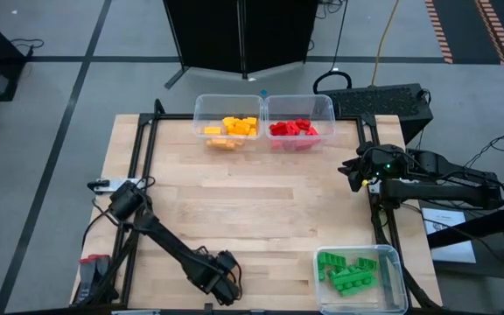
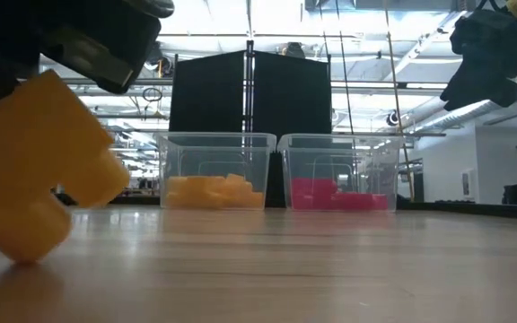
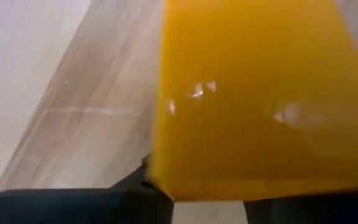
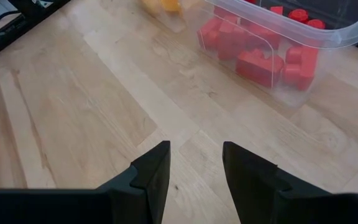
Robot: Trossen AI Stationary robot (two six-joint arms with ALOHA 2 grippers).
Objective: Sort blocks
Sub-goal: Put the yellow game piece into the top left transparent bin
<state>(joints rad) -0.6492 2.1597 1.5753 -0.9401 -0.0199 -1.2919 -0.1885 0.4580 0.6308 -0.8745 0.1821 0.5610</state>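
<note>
My left gripper [image 1: 223, 278] is near the table's near edge, shut on a yellow-orange block [image 2: 34, 170] that fills the left wrist view [image 3: 253, 99]. My right gripper [image 1: 354, 171] hovers open above bare wood at the table's right side, and the red bin stands ahead of it in the right wrist view [image 4: 196, 168]. Yellow-orange blocks [image 1: 231, 128] lie in the left far bin. Red blocks [image 1: 294, 129] lie in the bin beside it. Green blocks [image 1: 348, 271] lie in the near right bin. My left gripper pinches the yellow-orange block between its two fingers [image 3: 73, 205], taking it by its upper part [image 2: 65, 85] from above. The block hangs tilted below the fingers. Its lower corner [image 2: 16, 253] is at table height; whether it touches the wood I cannot tell.
Two clear bins [image 1: 227, 101] [image 1: 322, 103] stand side by side at the far edge, and a third [image 1: 392, 262] stands at the near right corner. Bare wood [image 1: 261, 201] stretches between them. A black frame rail [image 1: 147, 149] runs along the table's left side.
</note>
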